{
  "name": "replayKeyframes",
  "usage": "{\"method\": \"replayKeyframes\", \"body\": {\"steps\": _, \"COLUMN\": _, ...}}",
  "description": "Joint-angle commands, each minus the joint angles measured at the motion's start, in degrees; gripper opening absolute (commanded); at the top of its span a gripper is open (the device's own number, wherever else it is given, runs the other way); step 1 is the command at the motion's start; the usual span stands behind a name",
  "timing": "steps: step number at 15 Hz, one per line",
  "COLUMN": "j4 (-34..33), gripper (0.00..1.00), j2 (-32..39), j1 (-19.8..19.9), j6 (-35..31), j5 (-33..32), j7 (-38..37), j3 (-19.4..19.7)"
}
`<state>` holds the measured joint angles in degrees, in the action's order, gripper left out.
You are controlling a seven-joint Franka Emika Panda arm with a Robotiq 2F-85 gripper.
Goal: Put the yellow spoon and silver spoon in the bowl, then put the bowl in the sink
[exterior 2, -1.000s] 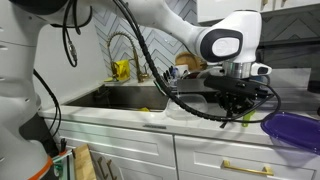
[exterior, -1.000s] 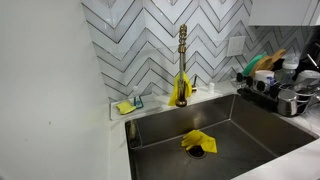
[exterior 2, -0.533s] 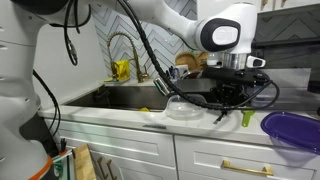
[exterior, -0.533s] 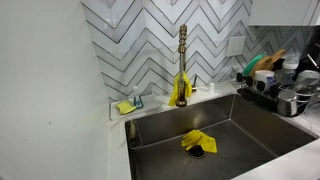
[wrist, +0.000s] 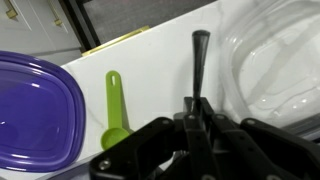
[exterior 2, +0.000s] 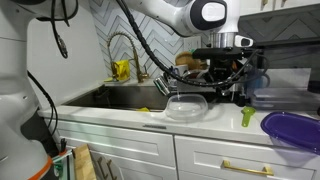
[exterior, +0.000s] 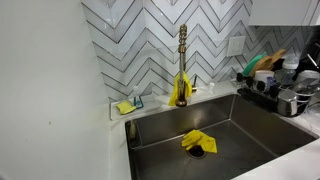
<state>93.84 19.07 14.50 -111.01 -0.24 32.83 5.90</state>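
Kitchen counter, mid-task: the Franka arm's Robotiq gripper [wrist: 197, 120] hangs over the white worktop [wrist: 150, 55], its jaws clenched on the slim silver metal spoon [wrist: 200, 55], whose free end juts out ahead of them. The small rounded-rectangular bowl of clear plastic [wrist: 275, 70] stands just beside it and appears empty. The lime-yellow plastic spoon [wrist: 113, 100] lies flat on the worktop, not yet collected, between the bowl and a purple plastic dish [wrist: 30, 100].

The step in hand looks like delivering the silver spoon. The next move calls for carrying it across the bowl's rim and letting go low enough that it settles inside.

The large brushed stainless-steel sink [exterior: 245, 125] waits near the bowl, with a crumpled yellow rubber glove [exterior: 197, 141] over its drain. Behind it stand a brass faucet [exterior: 182, 45], grey chevron wall tiles [exterior: 130, 40] and a loaded black dish rack [exterior: 270, 92].
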Motion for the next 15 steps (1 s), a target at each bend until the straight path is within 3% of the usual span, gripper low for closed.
{"method": "replayKeyframes", "body": {"steps": 1, "j4": 5.8, "gripper": 0.02, "j2": -5.6, "j1": -1.7, "j6": 0.6, "j5": 0.6, "j7": -5.5, "j3": -0.5}}
{"method": "replayKeyframes", "body": {"steps": 5, "j4": 11.2, "gripper": 0.02, "j2": -10.5, "j1": -2.4, "j6": -0.1, "j5": 4.8, "j7": -5.4, "j3": -1.5}}
{"method": "replayKeyframes", "body": {"steps": 6, "j4": 6.0, "gripper": 0.07, "j2": -6.2, "j1": -2.7, "j6": 0.4, "j5": 2.0, "j7": -4.9, "j3": -0.9}}
{"method": "replayKeyframes", "body": {"steps": 11, "j4": 9.0, "gripper": 0.07, "j2": -9.0, "j1": -3.0, "j6": 0.5, "j5": 4.1, "j7": -4.9, "j3": -0.8}}
{"method": "replayKeyframes", "body": {"steps": 12, "j4": 9.1, "gripper": 0.02, "j2": -9.0, "j1": -3.0, "j6": 0.5, "j5": 4.1, "j7": -4.9, "j3": -0.8}}
{"method": "replayKeyframes", "body": {"steps": 15, "j4": 10.5, "gripper": 0.02, "j2": -9.3, "j1": -3.8, "j6": 0.8, "j5": 5.2, "j7": -7.2, "j3": -1.4}}
